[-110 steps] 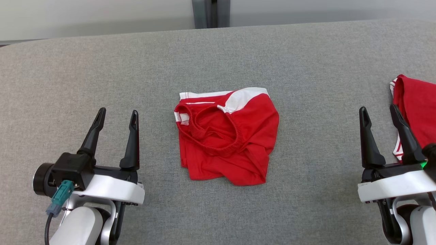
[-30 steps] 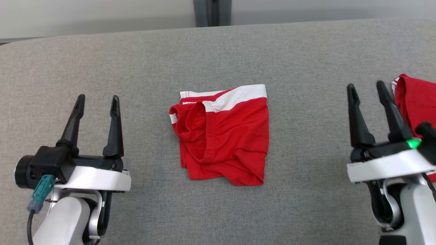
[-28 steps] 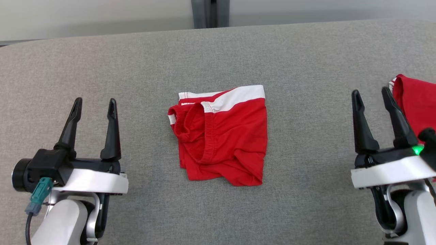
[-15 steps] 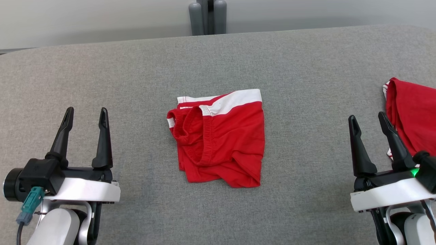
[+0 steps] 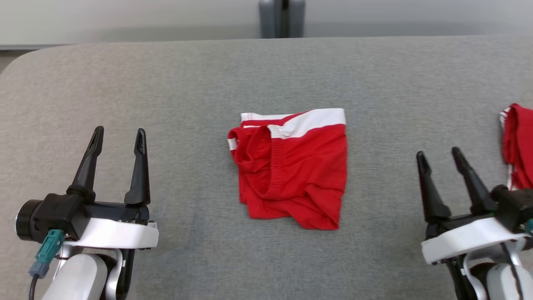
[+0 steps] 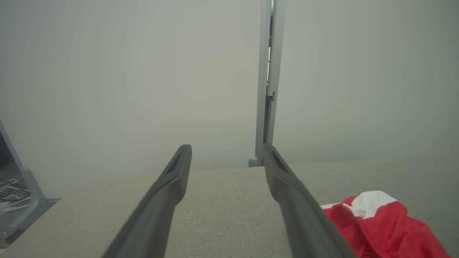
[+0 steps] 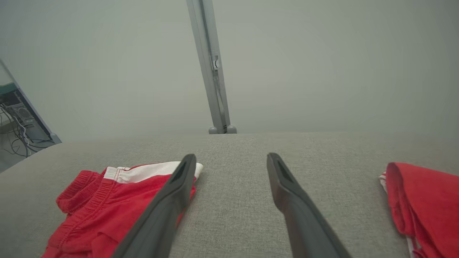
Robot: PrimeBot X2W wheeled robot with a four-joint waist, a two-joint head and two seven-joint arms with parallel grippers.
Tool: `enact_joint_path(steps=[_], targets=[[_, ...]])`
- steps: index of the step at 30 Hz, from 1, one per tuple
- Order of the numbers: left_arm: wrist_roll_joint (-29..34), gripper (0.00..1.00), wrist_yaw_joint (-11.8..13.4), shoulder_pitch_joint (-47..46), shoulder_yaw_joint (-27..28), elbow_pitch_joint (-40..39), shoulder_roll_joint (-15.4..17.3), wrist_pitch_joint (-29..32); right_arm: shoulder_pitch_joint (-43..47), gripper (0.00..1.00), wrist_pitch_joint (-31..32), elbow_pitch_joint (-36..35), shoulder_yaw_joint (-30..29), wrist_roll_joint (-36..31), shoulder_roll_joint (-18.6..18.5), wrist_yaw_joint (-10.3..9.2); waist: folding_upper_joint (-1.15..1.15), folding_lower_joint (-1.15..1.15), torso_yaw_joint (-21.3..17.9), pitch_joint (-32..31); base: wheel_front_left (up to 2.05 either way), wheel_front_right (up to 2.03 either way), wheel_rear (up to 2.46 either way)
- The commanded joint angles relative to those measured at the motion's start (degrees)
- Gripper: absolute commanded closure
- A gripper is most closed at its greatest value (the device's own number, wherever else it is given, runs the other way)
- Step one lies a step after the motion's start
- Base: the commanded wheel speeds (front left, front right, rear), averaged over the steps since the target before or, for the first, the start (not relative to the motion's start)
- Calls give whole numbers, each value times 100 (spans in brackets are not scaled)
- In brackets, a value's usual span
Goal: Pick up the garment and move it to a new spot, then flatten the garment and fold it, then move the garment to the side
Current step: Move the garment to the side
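Observation:
The garment [image 5: 295,166], red shorts with white bands, lies folded in a rough square in the middle of the grey table [image 5: 187,83]. It also shows at the lower right of the left wrist view [image 6: 380,225] and the lower left of the right wrist view [image 7: 114,204]. My left gripper [image 5: 118,135] hovers open well to the garment's left, nothing between its fingers. Off to the garment's right, my right gripper [image 5: 438,155] stands open and empty too. Both sets of fingers point toward the table's far edge.
A second red garment [image 5: 518,146] lies at the table's right edge, just beyond my right gripper, also seen in the right wrist view [image 7: 423,200]. A grey post [image 5: 282,18] stands behind the table's far edge. The table's left corner is rounded.
The head camera has shifted, so the whole scene sits further right in the picture. Earlier the shorts' top layer went from rumpled to flat. Both grippers stay open and away from the garment.

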Motion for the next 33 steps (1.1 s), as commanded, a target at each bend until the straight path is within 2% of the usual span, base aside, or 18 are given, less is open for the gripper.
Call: enact_joint_path(steps=[1,12,21,22,23,27,33], targets=[[39,0,-15,-115,3,-59,-2,-19,-75,0,12,91,43,-4,-19,2,0,0,163,52,0,0,0],[229,0,-61,-72,-98,-242,-188,-19,-386,0,-44,1796,903,411,-27,2,0,0,779,183,0,0,0],[277,0,-81,-80,-131,-237,-246,-19,-538,0,211,2623,1508,1002,-13,3,0,0,835,246,0,0,0],[276,0,-82,-90,-129,-243,-252,-19,-539,60,252,2665,1577,1077,-9,3,0,0,815,259,0,0,0],[276,0,-82,-103,-121,-245,-254,-19,-549,100,275,2688,1624,1094,-6,2,0,0,792,269,0,0,0],[294,0,-96,-142,-102,-276,-250,-19,-615,100,88,2599,1545,1108,-21,2,0,0,650,305,0,0,0],[328,0,-95,-207,-67,-411,-177,-18,-661,100,-55,2269,1129,581,-62,0,0,0,213,459,0,0,0]])
